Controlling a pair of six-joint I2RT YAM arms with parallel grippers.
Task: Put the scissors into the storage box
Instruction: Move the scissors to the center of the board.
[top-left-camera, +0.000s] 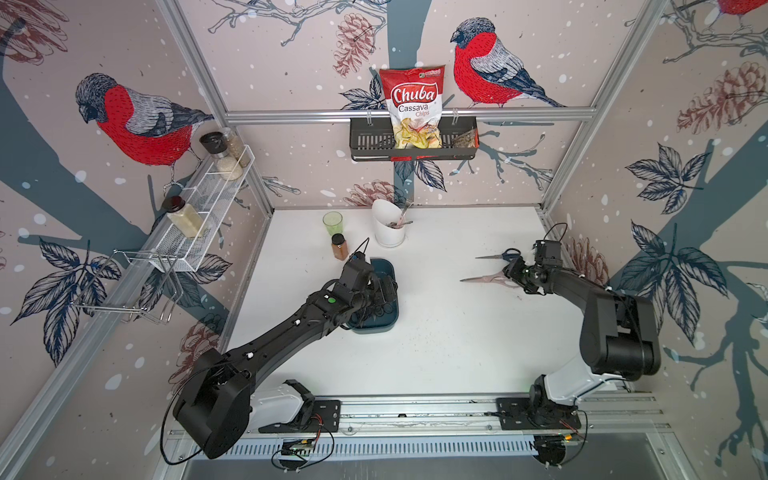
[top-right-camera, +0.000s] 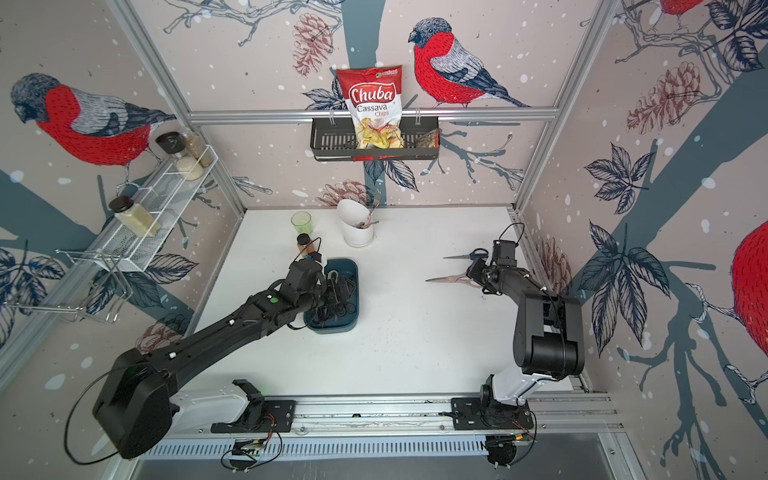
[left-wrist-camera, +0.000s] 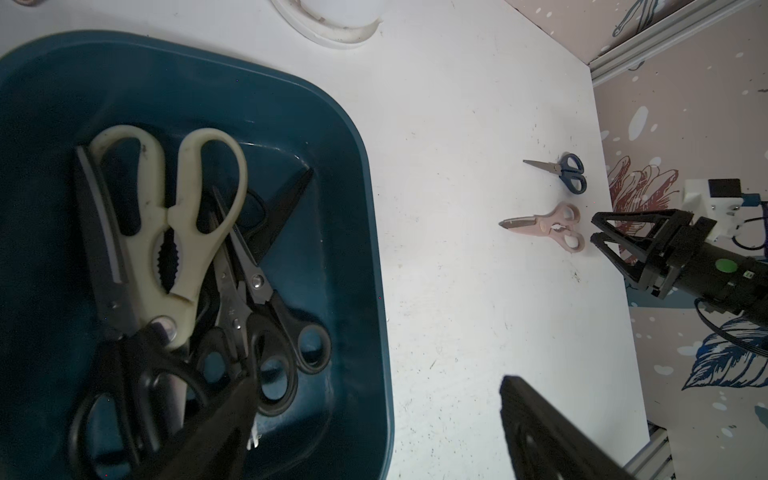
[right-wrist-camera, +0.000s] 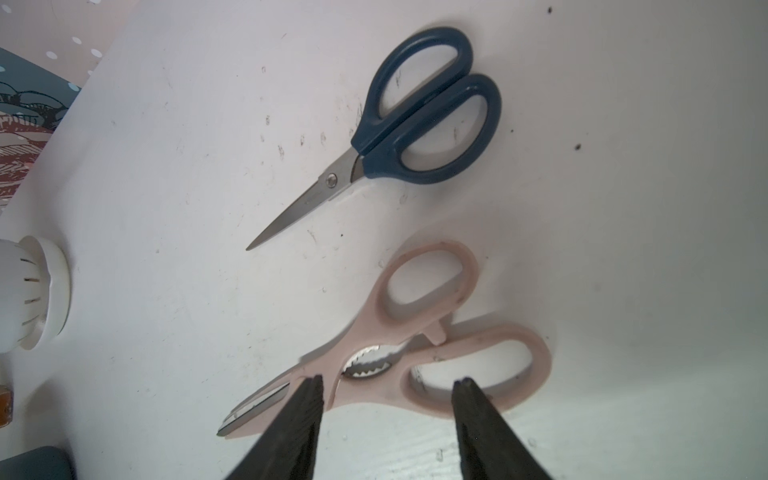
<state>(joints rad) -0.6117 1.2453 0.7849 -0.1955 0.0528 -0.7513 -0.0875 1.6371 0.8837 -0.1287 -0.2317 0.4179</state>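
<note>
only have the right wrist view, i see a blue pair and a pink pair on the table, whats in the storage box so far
Observer: Several black-handled pairs lie piled in the storage box with the cream-handled shears; I can't count them.
Operator: where is the left tool
Observer: The left tool hangs open over the box, holding nothing.
Operator: any more scissors outside it
Observer: No; in both top views only the blue-handled scissors and the pink scissors lie outside the box.

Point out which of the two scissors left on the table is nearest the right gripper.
The pink-handled kitchen shears, right under the right gripper; the blue-handled scissors lie beyond them.
</note>
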